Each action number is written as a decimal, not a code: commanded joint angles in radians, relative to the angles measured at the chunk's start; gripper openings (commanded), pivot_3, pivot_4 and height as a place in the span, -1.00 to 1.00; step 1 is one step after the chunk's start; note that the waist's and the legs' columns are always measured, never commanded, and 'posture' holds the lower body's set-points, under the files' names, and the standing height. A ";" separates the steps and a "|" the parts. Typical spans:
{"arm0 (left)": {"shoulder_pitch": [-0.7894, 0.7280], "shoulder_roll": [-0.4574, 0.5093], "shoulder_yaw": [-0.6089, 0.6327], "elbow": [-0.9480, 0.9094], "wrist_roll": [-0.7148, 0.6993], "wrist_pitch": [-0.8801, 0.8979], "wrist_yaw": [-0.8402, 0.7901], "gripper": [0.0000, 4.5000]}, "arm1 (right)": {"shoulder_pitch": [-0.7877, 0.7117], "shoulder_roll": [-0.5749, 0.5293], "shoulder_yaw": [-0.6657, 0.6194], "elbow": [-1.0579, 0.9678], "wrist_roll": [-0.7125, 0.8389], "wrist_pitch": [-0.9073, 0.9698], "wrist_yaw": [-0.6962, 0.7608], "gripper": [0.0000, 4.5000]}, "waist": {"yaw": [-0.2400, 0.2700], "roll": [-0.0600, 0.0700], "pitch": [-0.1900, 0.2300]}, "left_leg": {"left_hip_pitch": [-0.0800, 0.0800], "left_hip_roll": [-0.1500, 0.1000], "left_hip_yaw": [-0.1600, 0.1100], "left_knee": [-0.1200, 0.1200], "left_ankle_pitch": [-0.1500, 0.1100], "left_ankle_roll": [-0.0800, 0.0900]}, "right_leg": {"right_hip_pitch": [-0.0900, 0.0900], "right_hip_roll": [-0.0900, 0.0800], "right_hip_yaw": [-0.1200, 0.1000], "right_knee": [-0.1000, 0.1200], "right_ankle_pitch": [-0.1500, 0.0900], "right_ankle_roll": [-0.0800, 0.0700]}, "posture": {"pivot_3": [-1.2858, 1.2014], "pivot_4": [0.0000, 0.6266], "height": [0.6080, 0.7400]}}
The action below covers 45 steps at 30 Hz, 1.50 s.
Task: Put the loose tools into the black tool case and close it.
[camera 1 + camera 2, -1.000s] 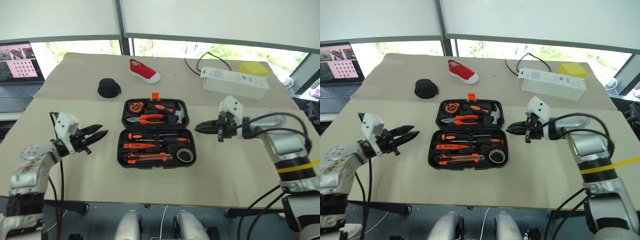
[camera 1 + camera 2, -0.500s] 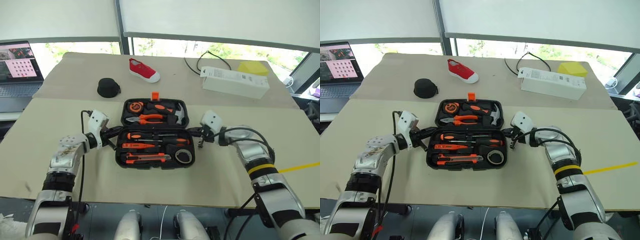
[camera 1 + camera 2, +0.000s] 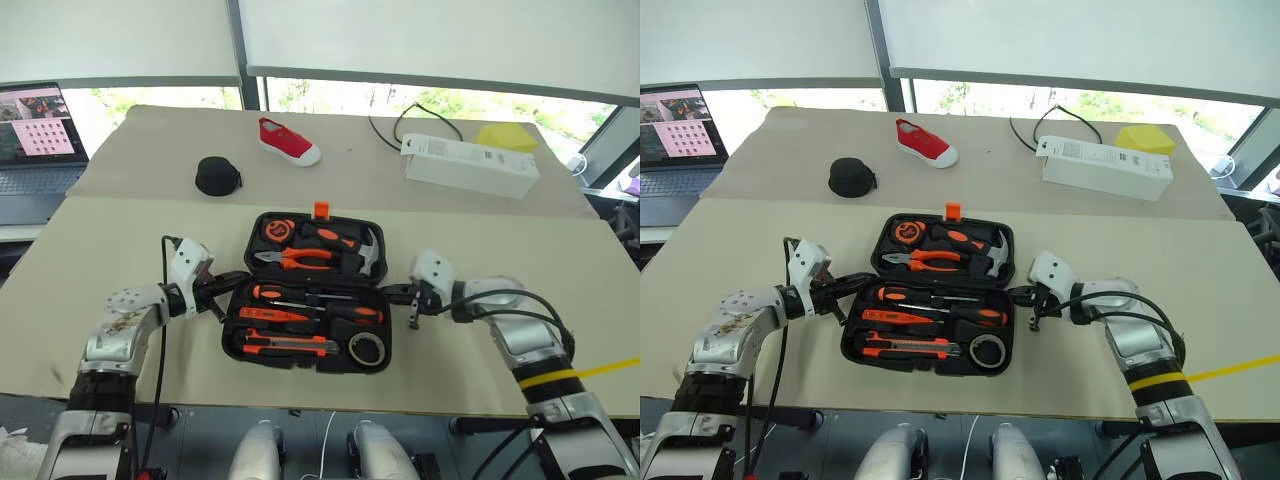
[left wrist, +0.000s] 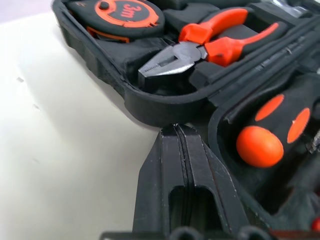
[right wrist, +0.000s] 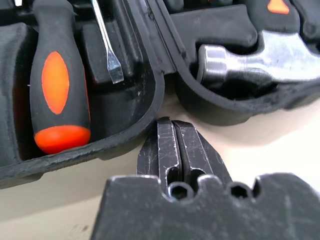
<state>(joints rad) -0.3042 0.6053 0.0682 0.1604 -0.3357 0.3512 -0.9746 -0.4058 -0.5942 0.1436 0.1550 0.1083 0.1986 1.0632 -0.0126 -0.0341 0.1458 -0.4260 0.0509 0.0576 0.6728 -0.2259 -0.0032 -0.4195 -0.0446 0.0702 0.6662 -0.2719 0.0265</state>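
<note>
Between two end effectors — left (image 3: 233, 283), right (image 3: 393, 293), fingers pressed together — open black tool case (image 3: 310, 291), hinge ends at fingertips.

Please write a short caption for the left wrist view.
Shut left gripper at the hinge corner of the open tool case.

The only readable marking is "3m" on the orange-and-black tape measure (image 4: 120, 11).
</note>
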 commanded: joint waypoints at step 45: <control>-0.449 0.025 -0.036 0.134 -0.090 0.759 0.294 0.12 | -0.481 0.075 -0.050 0.124 0.226 1.140 -0.477 0.19 | -0.005 -0.001 0.000 | -0.006 -0.002 -0.003 0.004 0.000 0.000 | -0.004 0.000 0.000 0.004 0.001 0.001 | 0.03 -0.52 1.00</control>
<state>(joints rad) -0.7338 0.6146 0.0315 0.3022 -0.4357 1.1013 -0.6804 -0.8735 -0.5081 0.0821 0.2654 0.3555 1.3382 0.5949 -0.0172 -0.0347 0.1462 -0.4317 0.0493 0.0546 0.6773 -0.2256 -0.0033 -0.4238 -0.0442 0.0697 0.6705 -0.2713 0.0275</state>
